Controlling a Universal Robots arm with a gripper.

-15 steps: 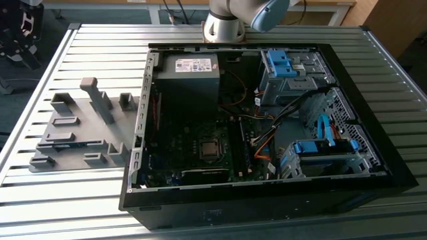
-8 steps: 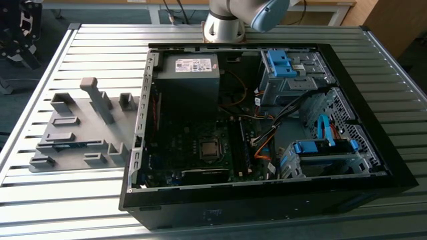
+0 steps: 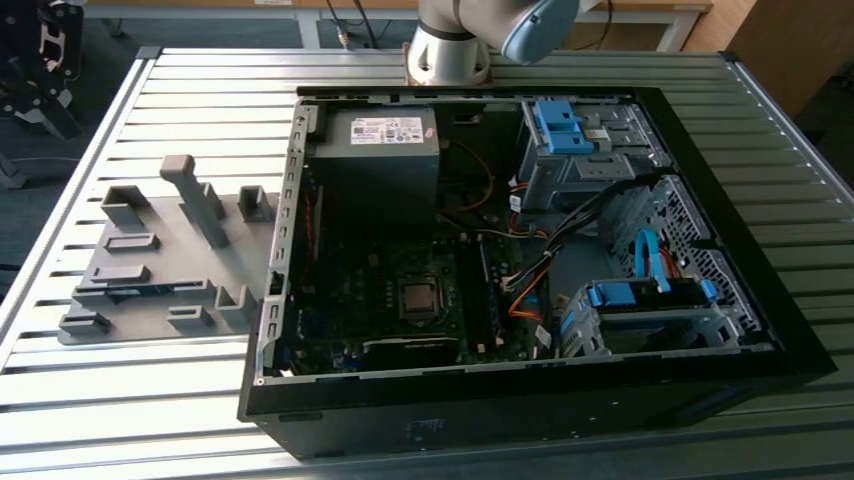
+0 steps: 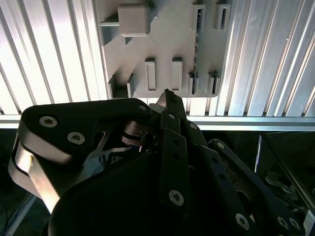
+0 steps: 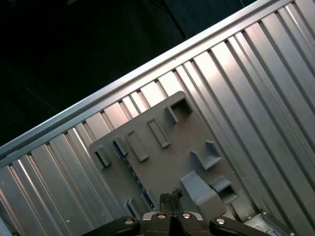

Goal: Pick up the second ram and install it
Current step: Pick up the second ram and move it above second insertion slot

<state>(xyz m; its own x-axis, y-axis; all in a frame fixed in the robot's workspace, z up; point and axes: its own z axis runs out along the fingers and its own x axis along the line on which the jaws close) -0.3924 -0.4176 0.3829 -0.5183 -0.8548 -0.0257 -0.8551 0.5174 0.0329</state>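
The second ram [image 4: 196,51] stands on edge in the grey holder plate [image 4: 162,44]. I judge it light, stiff, brittle; best pinched across both faces mid-length. My claw [image 4: 166,93] hangs above that plate, closed, empty.

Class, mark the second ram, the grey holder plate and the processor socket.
second ram [image 3: 147,290], exterior view, its long edge.
grey holder plate [image 3: 180,262], exterior view, bare flat surface.
processor socket [image 3: 420,297], exterior view, its centre.
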